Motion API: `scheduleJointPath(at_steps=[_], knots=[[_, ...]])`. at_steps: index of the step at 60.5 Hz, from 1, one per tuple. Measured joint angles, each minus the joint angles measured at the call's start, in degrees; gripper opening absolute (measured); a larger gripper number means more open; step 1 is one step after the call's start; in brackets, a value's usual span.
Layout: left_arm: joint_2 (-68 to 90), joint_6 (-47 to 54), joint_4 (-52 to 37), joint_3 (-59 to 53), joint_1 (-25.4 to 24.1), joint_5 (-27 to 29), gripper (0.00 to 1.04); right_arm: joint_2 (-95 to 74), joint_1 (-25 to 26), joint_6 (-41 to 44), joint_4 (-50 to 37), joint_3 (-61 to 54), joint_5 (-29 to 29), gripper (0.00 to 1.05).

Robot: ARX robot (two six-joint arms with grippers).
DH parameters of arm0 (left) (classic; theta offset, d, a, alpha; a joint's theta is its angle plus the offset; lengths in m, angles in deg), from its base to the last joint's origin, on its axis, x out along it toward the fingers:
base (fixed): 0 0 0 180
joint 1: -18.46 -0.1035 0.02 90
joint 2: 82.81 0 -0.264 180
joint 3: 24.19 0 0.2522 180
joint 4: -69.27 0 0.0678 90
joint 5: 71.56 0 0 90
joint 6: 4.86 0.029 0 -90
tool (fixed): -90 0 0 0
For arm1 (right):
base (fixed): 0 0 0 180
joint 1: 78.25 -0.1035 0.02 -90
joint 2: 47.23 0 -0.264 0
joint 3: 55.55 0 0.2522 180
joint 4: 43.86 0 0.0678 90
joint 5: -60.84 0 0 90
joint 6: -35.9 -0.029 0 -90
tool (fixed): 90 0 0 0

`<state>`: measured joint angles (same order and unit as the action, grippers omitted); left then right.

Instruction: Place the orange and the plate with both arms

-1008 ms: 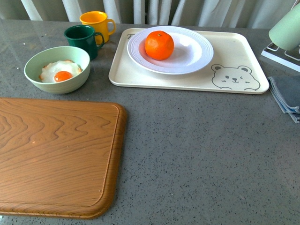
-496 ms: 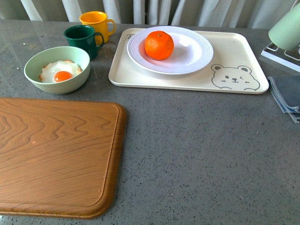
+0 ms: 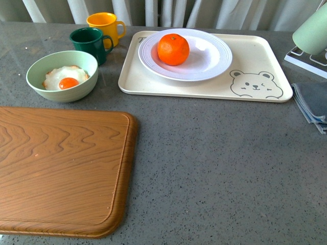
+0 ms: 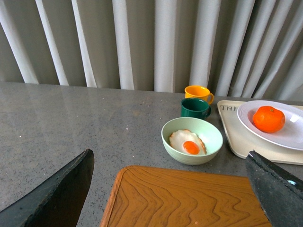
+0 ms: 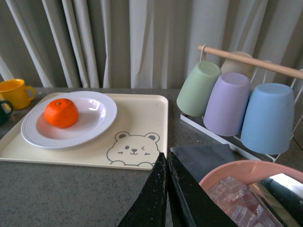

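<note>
The orange (image 3: 173,49) rests in the white ribbed plate (image 3: 212,58), which stands on the cream bear tray (image 3: 255,56) at the back of the grey counter. Neither arm appears in the front view. In the left wrist view the orange (image 4: 268,118) and plate (image 4: 289,137) lie far off to one side, and my left gripper (image 4: 170,189) hangs open over the wooden board (image 4: 184,198), holding nothing. In the right wrist view my right gripper (image 5: 165,161) is shut and empty, short of the tray (image 5: 142,113), with the orange (image 5: 61,112) on the plate (image 5: 94,118) beyond.
A pale green bowl (image 3: 62,75) with a fried egg, a dark green mug (image 3: 90,44) and a yellow mug (image 3: 105,24) stand at the back left. A large wooden board (image 3: 61,168) covers the near left. A cup rack (image 5: 236,99), grey cloth (image 3: 311,102) and pink bowl (image 5: 246,184) are on the right.
</note>
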<state>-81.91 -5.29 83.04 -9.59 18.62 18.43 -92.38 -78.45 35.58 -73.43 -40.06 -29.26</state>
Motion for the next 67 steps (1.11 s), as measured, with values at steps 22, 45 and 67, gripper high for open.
scheduleJointPath(at_steps=[22,45,67], knots=[[-0.02,0.0,0.0,0.0,0.0,0.0,0.96,13.64,0.09,-0.02,12.5,-0.5,0.09,0.02],[0.0,0.0,0.0,0.0,0.0,0.0,0.96,24.81,0.11,0.0,22.99,-0.52,0.09,0.02],[0.0,0.0,0.0,0.0,0.0,0.0,0.96,31.74,0.11,0.0,29.86,-0.52,0.09,0.02]])
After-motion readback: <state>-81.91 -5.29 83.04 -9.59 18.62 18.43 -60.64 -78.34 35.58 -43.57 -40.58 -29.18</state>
